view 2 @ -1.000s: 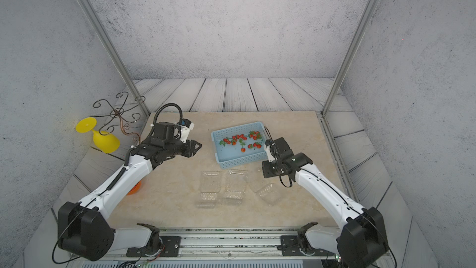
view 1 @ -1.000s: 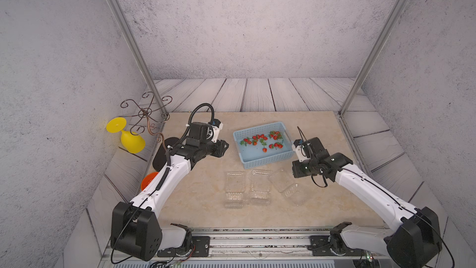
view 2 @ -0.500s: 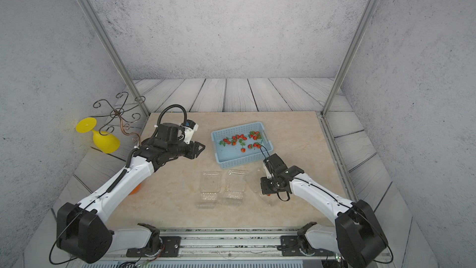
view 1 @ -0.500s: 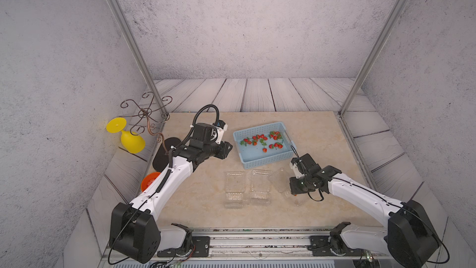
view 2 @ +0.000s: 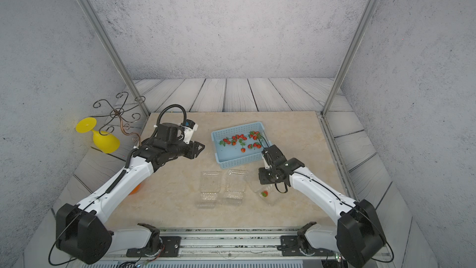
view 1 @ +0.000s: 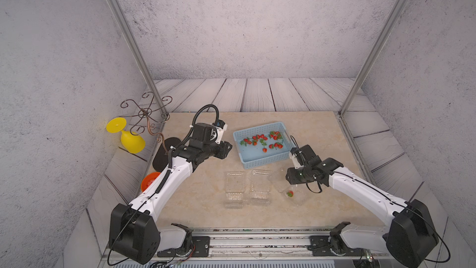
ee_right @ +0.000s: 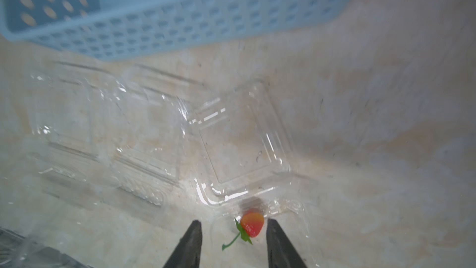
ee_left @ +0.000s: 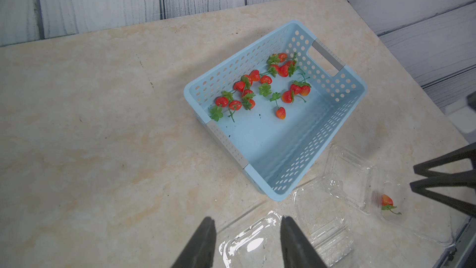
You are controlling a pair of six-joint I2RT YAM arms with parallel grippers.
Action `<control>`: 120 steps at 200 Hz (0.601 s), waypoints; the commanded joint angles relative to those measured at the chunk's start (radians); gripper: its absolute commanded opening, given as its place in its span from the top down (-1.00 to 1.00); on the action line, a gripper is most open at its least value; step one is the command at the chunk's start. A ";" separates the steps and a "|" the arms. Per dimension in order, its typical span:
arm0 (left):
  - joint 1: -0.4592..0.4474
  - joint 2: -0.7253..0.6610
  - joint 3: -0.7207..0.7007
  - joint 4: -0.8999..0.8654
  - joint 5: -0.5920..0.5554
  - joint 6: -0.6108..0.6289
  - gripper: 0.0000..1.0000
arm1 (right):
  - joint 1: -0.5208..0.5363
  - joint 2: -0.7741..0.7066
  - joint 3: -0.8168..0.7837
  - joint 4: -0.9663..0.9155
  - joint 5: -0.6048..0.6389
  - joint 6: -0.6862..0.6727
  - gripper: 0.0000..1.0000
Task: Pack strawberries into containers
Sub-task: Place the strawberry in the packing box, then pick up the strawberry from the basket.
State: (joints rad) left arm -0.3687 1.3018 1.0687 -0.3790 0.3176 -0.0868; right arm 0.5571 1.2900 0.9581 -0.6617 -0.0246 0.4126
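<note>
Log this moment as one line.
right gripper: open above strawberry lying in container | left gripper: open, empty | basket: strawberries left to pack

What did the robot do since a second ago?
The right gripper moved from beside the blue basket back to the right-hand clear container, opened and let go of a strawberry, which now lies inside it. The left gripper edged slightly toward the basket, jaws open as before. Basket, its berries and the two other containers stayed put.

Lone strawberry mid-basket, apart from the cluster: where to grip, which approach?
Pinch the lone strawberry across its red body, straight down: it lies flat with bare basket floor around it; the walls likely block side approaches.
</note>
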 commanded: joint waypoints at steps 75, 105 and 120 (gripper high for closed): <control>-0.006 0.011 0.010 0.008 0.013 0.016 0.09 | -0.090 0.753 0.760 0.056 -0.039 -0.156 0.12; -0.004 0.019 0.012 0.007 0.015 0.025 0.09 | -0.095 0.930 0.963 -0.005 -0.110 -0.220 0.11; -0.003 0.022 0.012 0.005 0.012 0.028 0.09 | -0.095 0.992 1.037 -0.061 -0.123 -0.230 0.11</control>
State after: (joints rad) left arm -0.3687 1.3159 1.0687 -0.3744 0.3248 -0.0830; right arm 0.4564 2.1979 1.8938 -0.6243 -0.0738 0.2302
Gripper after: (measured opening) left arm 0.453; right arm 0.445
